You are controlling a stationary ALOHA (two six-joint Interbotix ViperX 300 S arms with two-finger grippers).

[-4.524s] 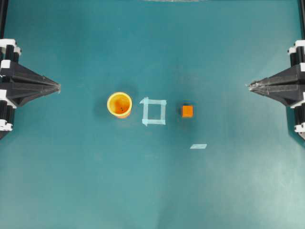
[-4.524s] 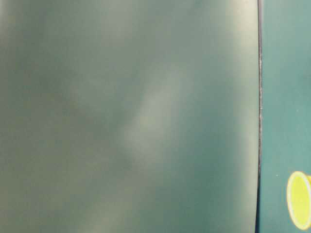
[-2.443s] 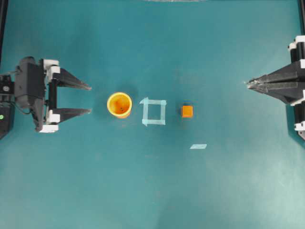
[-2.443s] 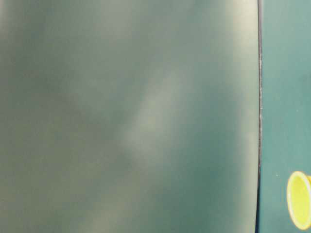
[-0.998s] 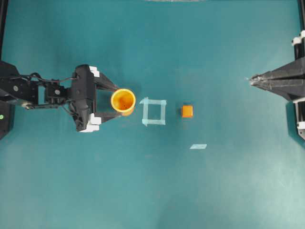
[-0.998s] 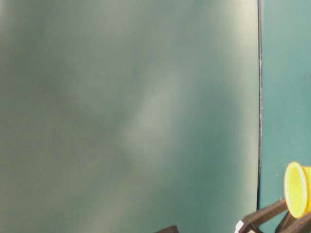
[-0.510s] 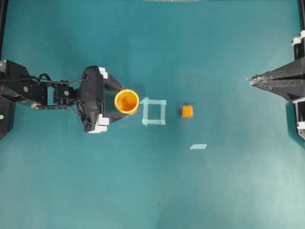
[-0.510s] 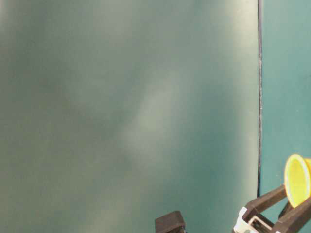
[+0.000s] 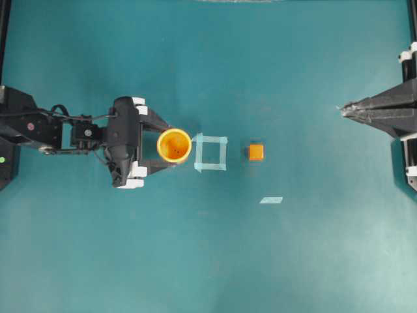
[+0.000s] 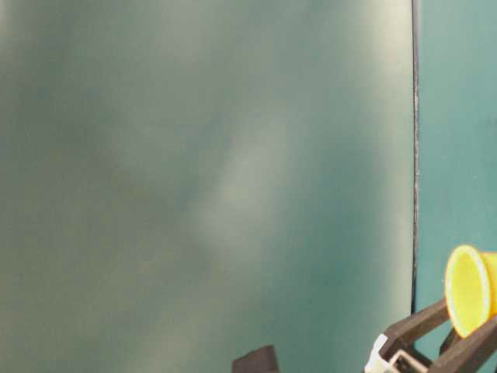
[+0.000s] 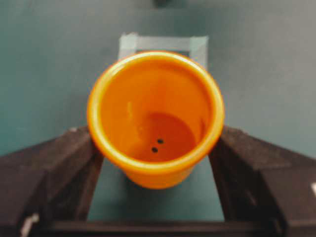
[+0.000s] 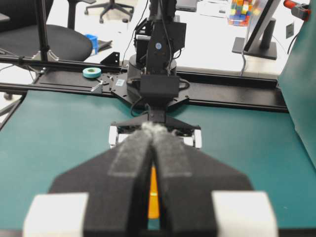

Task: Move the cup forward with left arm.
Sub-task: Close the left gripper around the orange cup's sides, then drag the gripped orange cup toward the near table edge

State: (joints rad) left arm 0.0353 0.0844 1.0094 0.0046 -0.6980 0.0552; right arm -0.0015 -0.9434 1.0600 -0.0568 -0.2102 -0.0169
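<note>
1. Since the earliest overhead picture the left arm point(image 9: 58, 134) has reached out from the table's left edge, and its left gripper point(image 9: 171, 145) has spread and come up around the cup point(image 9: 174, 145). Over the last second the fingers have moved along with the cup, which now sits a little nearer the tape square than before.
2. The right gripper point(image 9: 344, 111) has kept to its side, pinched to a point, far ahead of the working tool.
3. The left gripper's fingers point(image 11: 59, 168) lie one on each side of the cup and appear to press its wall; I judge this a grip being taken, though whether it is firm yet cannot be told.
4. The tape square point(image 9: 210, 152) lies just beyond the fingertips, the cup's far rim nearly at its edge.
5. The orange cube point(image 9: 256, 152) lies farther ahead, past the square.
6. With the cup enclosed, pushing or carrying it forward has already begun; squeezing unevenly could tip it.
</note>
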